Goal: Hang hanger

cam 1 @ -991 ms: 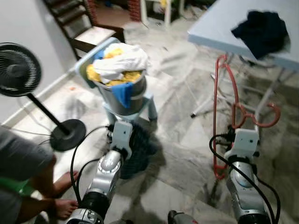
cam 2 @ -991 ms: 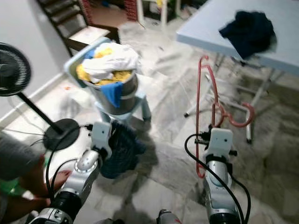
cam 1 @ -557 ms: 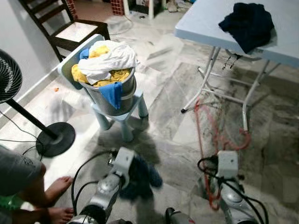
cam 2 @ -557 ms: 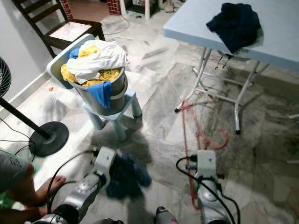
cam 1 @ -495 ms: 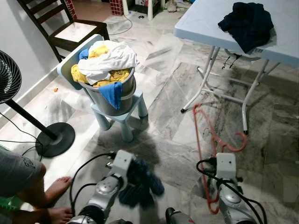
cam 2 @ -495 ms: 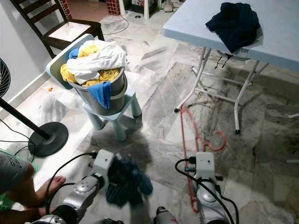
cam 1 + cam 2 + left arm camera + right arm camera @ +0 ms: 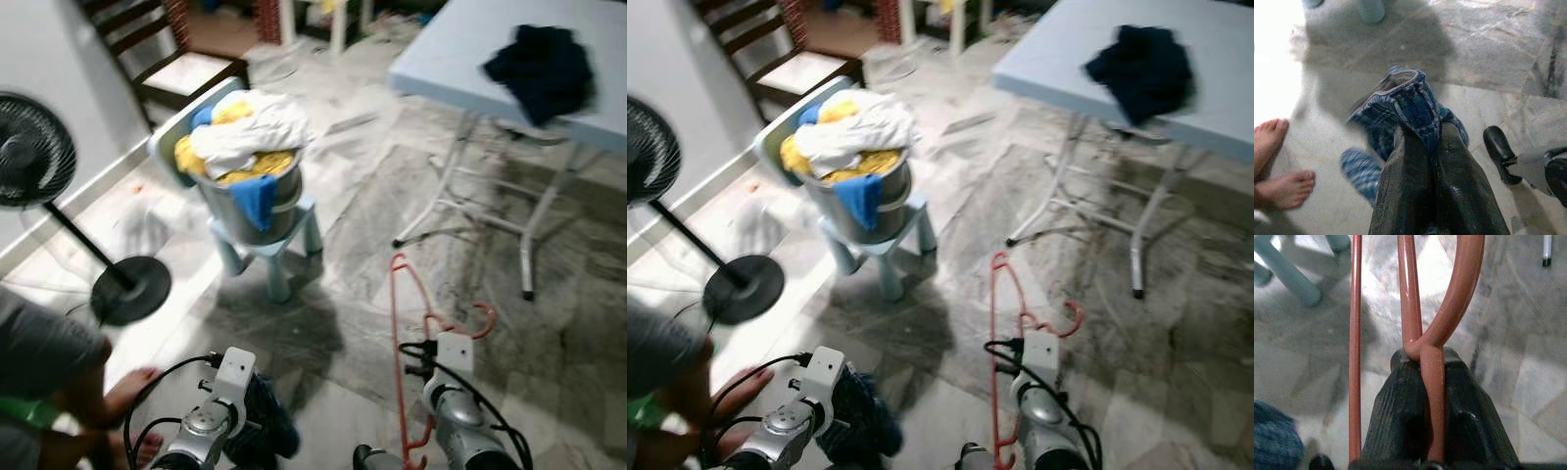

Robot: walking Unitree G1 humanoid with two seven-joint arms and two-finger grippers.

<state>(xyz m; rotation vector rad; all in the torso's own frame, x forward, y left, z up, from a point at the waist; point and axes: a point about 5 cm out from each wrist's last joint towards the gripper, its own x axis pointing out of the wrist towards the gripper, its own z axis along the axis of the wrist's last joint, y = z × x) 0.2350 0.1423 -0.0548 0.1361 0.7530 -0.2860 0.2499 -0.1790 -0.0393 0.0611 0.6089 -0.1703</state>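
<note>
A red plastic hanger [image 7: 400,333] stands upright low at the right, its hook [image 7: 478,318] curling toward the table. My right gripper [image 7: 1425,367] is shut on the hanger's neck [image 7: 1432,382]; its wrist [image 7: 449,354] sits just below the hook. My left gripper [image 7: 1422,139] is shut on a blue checked garment [image 7: 1410,105], which hangs beside the left wrist [image 7: 233,372] low in the eye views, above the marble floor.
A metal bucket heaped with laundry [image 7: 245,147] stands on a small blue stool [image 7: 274,255]. A folding table [image 7: 460,59] at the right carries a dark cloth [image 7: 544,64]. A standing fan [image 7: 34,152], a wooden chair [image 7: 186,59] and a person's bare foot [image 7: 1283,188] are at the left.
The camera has swung and the picture has shifted. Both arms sit lower in view than a second ago, still holding the hanger and the blue garment.
</note>
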